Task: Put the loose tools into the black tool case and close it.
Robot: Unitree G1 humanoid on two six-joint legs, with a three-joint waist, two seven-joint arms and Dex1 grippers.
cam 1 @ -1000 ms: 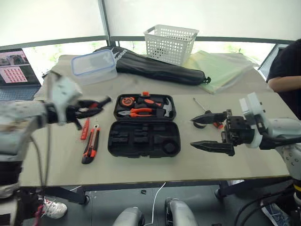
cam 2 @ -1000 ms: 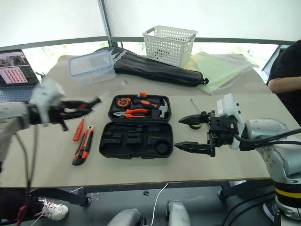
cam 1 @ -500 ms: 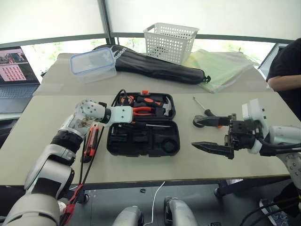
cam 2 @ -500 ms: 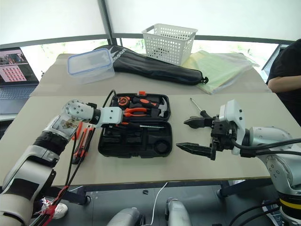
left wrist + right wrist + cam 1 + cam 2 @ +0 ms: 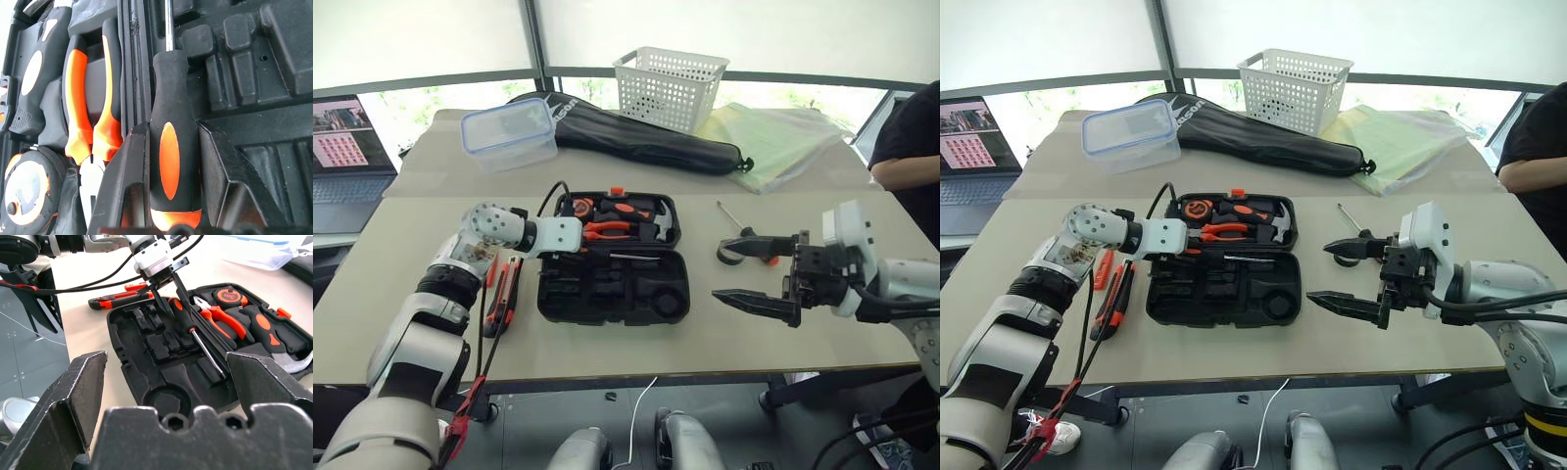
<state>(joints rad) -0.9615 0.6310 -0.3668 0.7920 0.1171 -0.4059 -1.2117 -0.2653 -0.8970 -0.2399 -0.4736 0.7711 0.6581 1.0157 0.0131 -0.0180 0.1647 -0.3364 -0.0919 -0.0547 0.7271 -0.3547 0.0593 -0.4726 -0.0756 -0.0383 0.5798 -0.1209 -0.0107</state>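
Observation:
The black tool case (image 5: 551, 309) lies open mid-table, its far half filled with pliers, hammer and tape measure. My left gripper (image 5: 576, 246) hovers over the case's near half by the hinge, shut on a black-and-orange screwdriver (image 5: 172, 161) whose shaft (image 5: 631, 257) points right along the hinge. An orange-black utility knife (image 5: 500, 302) and a slim orange screwdriver (image 5: 1102, 269) lie left of the case, partly behind my left arm. My right gripper (image 5: 1318, 271) stands open right of the case. Behind its upper finger lie a dark tape roll (image 5: 732, 257) and another screwdriver (image 5: 727, 214).
At the table's back stand a clear plastic box (image 5: 509, 132), a long black fabric bag (image 5: 646, 145), a white basket (image 5: 668, 88) and a pale green sheet (image 5: 773, 142). A laptop (image 5: 347, 147) sits far left. A person's arm (image 5: 906, 166) rests at the right edge.
My left arm swung in from the left and down over the case with the screwdriver in its grip, then nearly settled. The right gripper kept its place, open.

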